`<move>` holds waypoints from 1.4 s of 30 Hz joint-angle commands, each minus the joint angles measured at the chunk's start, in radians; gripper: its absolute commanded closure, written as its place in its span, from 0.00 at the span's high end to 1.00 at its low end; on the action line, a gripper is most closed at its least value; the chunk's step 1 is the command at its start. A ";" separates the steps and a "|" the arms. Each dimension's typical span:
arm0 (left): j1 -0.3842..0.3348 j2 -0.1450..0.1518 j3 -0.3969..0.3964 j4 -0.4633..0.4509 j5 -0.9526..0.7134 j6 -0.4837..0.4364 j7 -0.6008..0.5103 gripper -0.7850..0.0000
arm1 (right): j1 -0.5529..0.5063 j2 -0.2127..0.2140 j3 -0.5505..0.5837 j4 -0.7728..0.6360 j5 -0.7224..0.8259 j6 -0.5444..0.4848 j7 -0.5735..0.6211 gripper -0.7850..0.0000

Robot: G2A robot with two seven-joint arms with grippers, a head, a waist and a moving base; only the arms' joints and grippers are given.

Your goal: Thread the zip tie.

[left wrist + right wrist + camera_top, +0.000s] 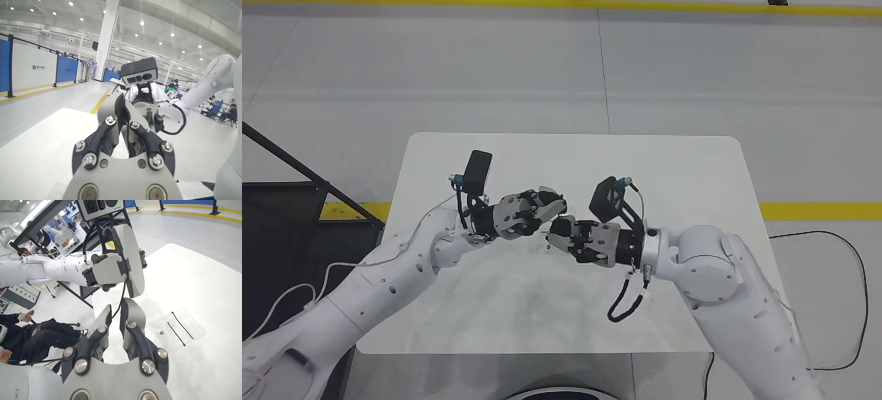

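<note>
Both arms meet over the middle of the white table (672, 170). A thin black zip tie (122, 294) runs in the air between the two grippers. My left gripper (542, 210) (122, 106) (128, 275) is shut on one end of it, pads pressed together. Right beside it, my right gripper (560, 235) (115, 311) has its fingers part open around the other end of the tie. In the top view the two sets of fingertips almost touch.
Two spare black zip ties (182, 325) (175, 334) lie side by side on a clear sheet (196, 325) on the table beyond the grippers. A small brown scrap (161, 333) lies near them. The table's edge (94, 306) runs well away from the right gripper.
</note>
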State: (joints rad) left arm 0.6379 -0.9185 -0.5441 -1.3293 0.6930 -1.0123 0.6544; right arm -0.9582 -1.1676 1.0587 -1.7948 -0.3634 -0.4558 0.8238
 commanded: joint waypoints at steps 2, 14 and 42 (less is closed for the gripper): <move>0.001 0.001 0.000 -0.003 0.000 0.000 0.004 0.00 | 0.011 0.000 -0.001 0.011 0.016 0.011 0.007 0.22; -0.002 0.004 0.004 -0.003 0.004 0.000 0.013 0.00 | 0.015 0.003 0.003 0.023 0.045 0.014 0.003 0.15; -0.012 0.009 0.028 -0.005 -0.006 0.000 0.029 0.19 | 0.019 0.014 -0.001 0.026 0.065 0.003 0.018 0.00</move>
State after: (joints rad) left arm 0.6270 -0.9095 -0.5170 -1.3343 0.6873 -1.0123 0.6836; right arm -0.9394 -1.1541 1.0583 -1.7690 -0.2989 -0.4528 0.8418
